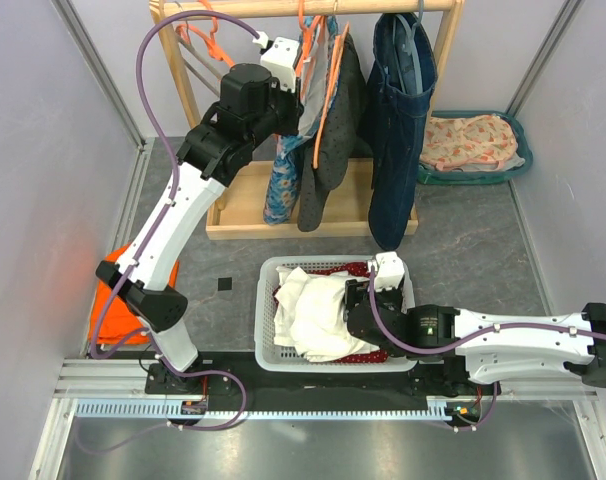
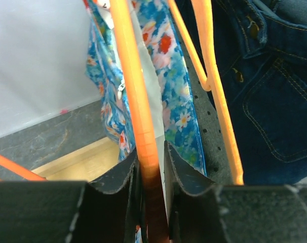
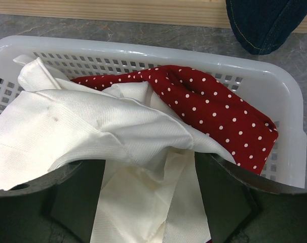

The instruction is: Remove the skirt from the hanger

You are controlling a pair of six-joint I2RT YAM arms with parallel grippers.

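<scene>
Two arms are seen from above. At 12 o'clock a wooden rack (image 1: 238,205) is hung with three garments: a blue floral skirt (image 1: 281,185), a grey perforated garment (image 1: 333,150) just beside it, and a dark denim garment (image 1: 398,120) at 1 o'clock. The left gripper (image 1: 295,100) is held up at the rack, its fingers (image 2: 118,182) clamped on the bar of an orange hanger (image 2: 136,96). The skirt is draped just behind that bar, and a second orange hanger (image 2: 214,76) is crowded in at 3 o'clock. At 6 o'clock the right gripper (image 3: 143,172) is held over a white basket (image 3: 168,53), fingers spread apart, with white cloth (image 3: 82,126) lying between them on red dotted cloth (image 3: 219,111). A teal tray (image 1: 524,150) of patterned fabric is set at 2 o'clock.
</scene>
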